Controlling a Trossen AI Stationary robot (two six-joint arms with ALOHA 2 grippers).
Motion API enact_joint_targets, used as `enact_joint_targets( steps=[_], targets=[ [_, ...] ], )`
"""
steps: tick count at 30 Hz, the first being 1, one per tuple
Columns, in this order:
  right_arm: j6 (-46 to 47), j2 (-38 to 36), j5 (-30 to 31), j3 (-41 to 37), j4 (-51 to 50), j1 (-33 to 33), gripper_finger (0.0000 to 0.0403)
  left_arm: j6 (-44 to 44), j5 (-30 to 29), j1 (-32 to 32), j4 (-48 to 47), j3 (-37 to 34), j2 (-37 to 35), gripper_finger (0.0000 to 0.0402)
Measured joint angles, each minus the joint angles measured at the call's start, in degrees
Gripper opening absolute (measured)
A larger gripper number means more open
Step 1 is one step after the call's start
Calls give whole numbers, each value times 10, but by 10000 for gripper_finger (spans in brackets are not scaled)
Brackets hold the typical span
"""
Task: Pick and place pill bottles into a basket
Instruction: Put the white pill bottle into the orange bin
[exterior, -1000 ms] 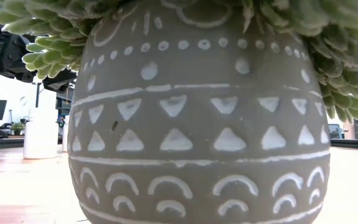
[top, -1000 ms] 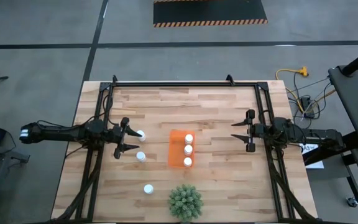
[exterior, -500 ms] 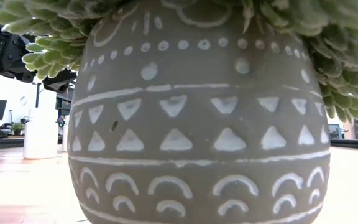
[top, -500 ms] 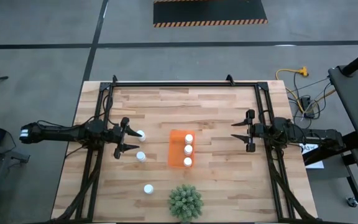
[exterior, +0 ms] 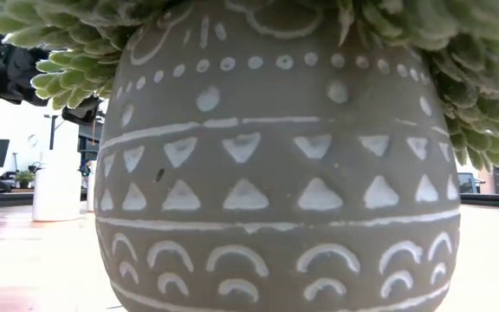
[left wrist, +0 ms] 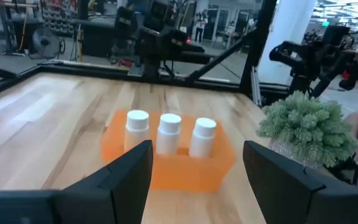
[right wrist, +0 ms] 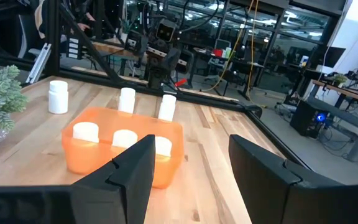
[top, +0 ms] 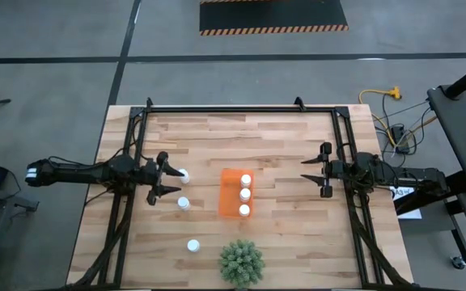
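The orange basket sits mid-table and holds three white pill bottles upright in a row; they also show in the left wrist view and the right wrist view. Three more bottles stand on the table left of the basket: one just in front of my left gripper, one, and one nearer the front. My left gripper is open and empty, pointing at the basket. My right gripper is open and empty, right of the basket.
A green spiky plant in a patterned grey pot stands at the front edge and fills the low view. A black frame runs along the table's far edge and sides. Bare wood lies between the basket and my right gripper.
In the low view my left arm has shifted slightly upward. The bottles and basket stay where they were.
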Motion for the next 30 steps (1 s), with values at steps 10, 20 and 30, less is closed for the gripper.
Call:
enact_joint_targets(
  steps=[10,20,30],
  targets=[
    [0,0,0,0,0,0,194,-24,-35,0,70,0,-1,233],
    [0,0,0,0,0,0,194,-67,-35,0,163,0,0,233],
    [0,0,0,0,0,0,194,-86,-39,0,324,0,22,233]
  ],
)
